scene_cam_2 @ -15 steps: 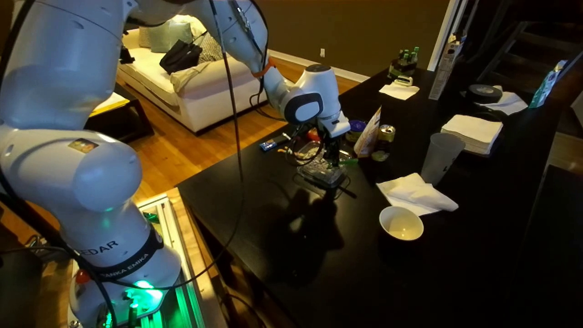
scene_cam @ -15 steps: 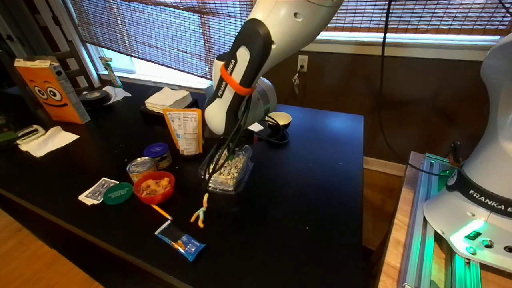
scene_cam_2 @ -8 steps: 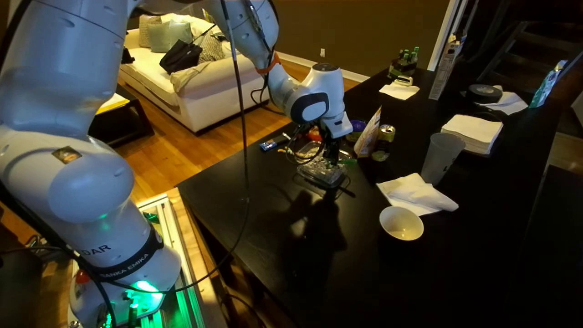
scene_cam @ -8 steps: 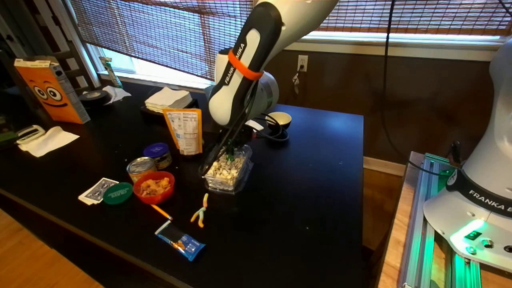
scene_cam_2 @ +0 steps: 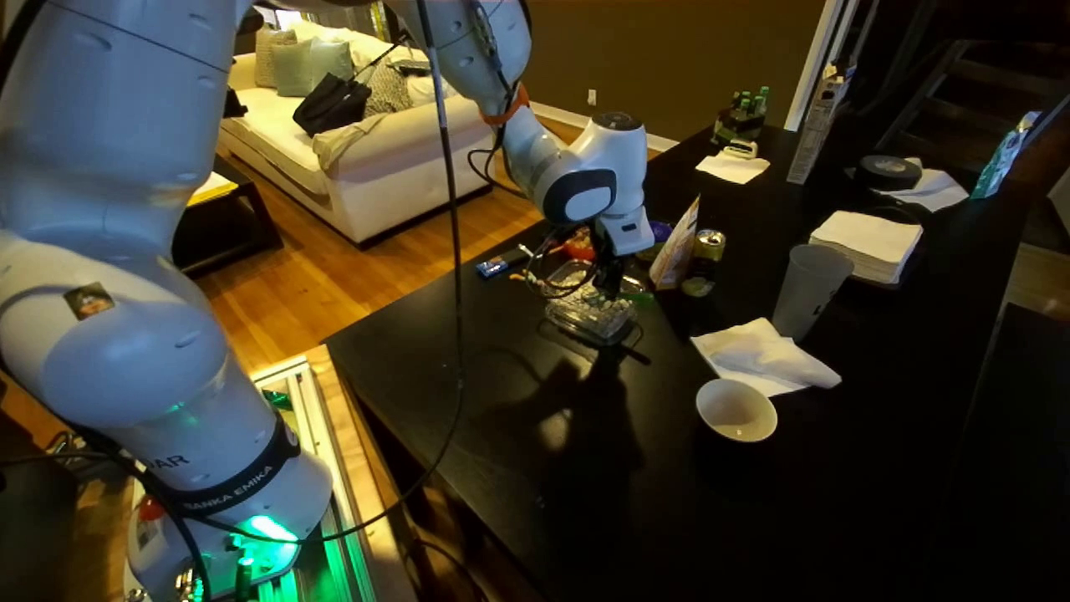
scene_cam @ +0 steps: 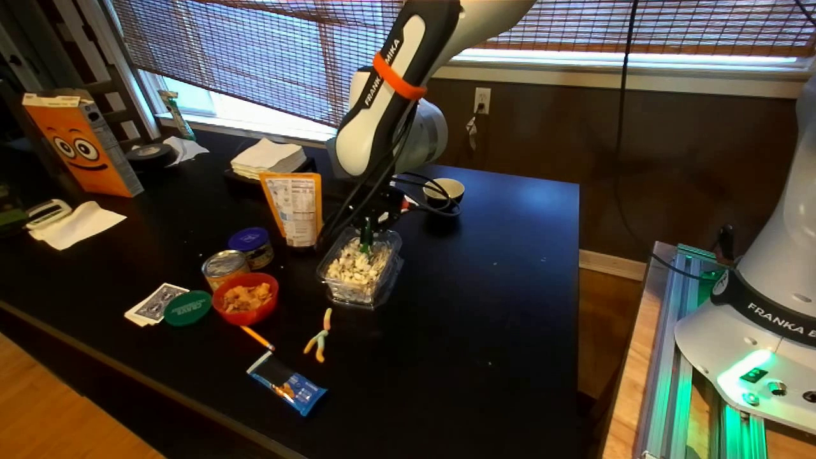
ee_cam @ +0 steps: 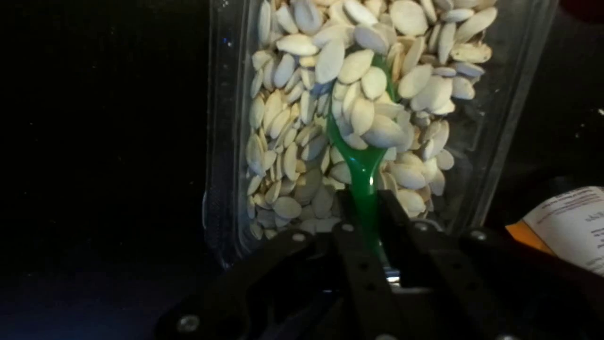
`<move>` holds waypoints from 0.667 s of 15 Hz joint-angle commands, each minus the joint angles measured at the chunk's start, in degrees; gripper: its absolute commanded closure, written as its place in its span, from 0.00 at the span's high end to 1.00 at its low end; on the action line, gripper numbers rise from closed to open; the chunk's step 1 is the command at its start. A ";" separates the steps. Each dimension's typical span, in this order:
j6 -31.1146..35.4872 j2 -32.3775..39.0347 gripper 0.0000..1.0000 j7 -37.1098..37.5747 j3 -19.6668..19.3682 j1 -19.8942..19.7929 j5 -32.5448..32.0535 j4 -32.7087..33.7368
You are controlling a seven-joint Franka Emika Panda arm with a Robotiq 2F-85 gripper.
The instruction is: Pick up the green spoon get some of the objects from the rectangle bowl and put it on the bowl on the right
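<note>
My gripper (ee_cam: 365,194) is shut on the handle of the green spoon (ee_cam: 363,165), one finger on either side. Several pale seed-like objects (ee_cam: 361,115) are heaped in the spoon's scoop. It sits within the clear rectangle bowl (ee_cam: 226,118), among more seeds; whether its underside touches them I cannot tell. An exterior view shows the gripper (scene_cam_2: 608,283) low over that tub (scene_cam_2: 585,322), with the spoon's green end (scene_cam_2: 639,297) sticking out beside the fingers. The round bowl (scene_cam_2: 736,410), pale inside, stands apart from the tub on the table and shows nothing in it.
An orange-and-white pouch (scene_cam: 293,210) stands close to the tub. A tall whitish cup (scene_cam_2: 811,288) and a white napkin (scene_cam_2: 765,355) lie behind the bowl. The red tub (scene_cam: 245,299), a can (scene_cam: 224,268) and a forked stick (scene_cam: 320,338) are near the tub's other end.
My hand has stayed about where it was, the spoon still in its grip. The tub and the bowl have stayed in place.
</note>
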 commanded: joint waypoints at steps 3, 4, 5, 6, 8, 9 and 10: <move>-5.52 -3.95 0.04 0.78 4.85 -6.01 -1.32 0.06; -6.70 -4.79 0.04 0.49 5.53 -7.05 -0.97 0.18; -7.74 -5.25 0.04 0.63 5.70 -7.67 -1.01 0.42; -8.99 -5.86 0.04 0.73 5.90 -8.39 -0.99 0.63; -11.38 -6.72 0.04 0.89 5.70 -9.40 -1.66 1.21; -12.21 -7.13 0.04 -0.06 6.02 -10.27 -1.51 1.53; -13.60 -7.54 0.04 -1.68 6.46 -11.24 -1.54 1.94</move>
